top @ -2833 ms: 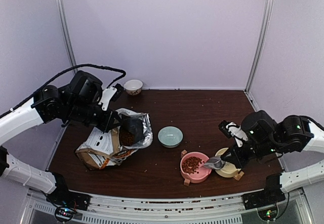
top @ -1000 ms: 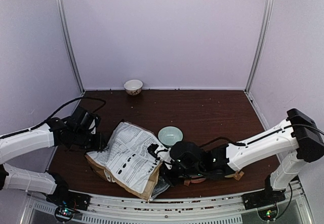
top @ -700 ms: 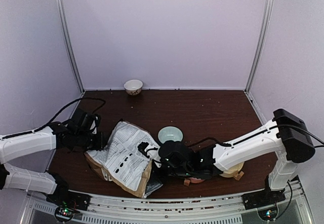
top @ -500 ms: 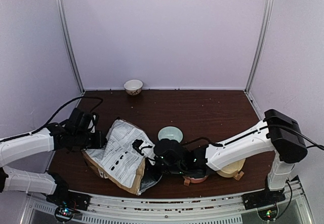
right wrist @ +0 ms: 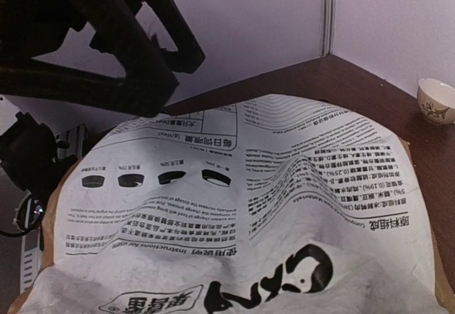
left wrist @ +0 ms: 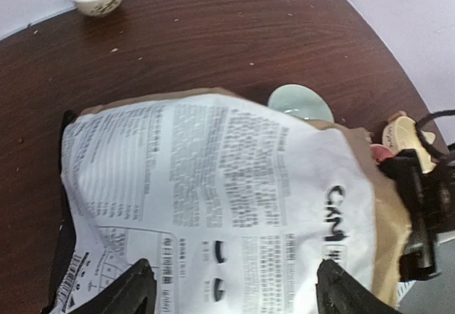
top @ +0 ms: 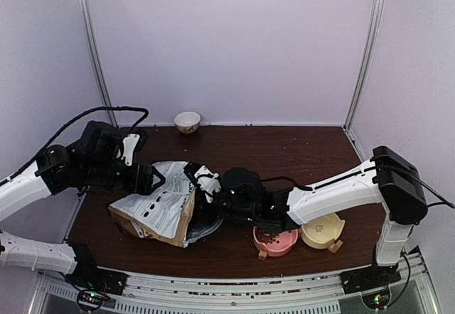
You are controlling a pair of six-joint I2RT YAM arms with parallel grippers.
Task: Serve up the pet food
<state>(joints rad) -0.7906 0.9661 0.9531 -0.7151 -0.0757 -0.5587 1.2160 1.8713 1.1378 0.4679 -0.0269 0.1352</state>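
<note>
While your left gripper hangs wide open over the bag, your right gripper is pinched closed at its mouth; kibble sits in the pink bowl, well to the right of those closed jaws.

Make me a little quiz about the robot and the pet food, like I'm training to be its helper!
1. True or false: the pink bowl has pet food in it.
2. What lies right under the left hand? A) the printed paper bag B) a spoon C) a cup
3. What colour is the bowl nearest the pink bowl?

Key: 1 true. 2 A. 3 yellow, the yellow bowl.
</note>
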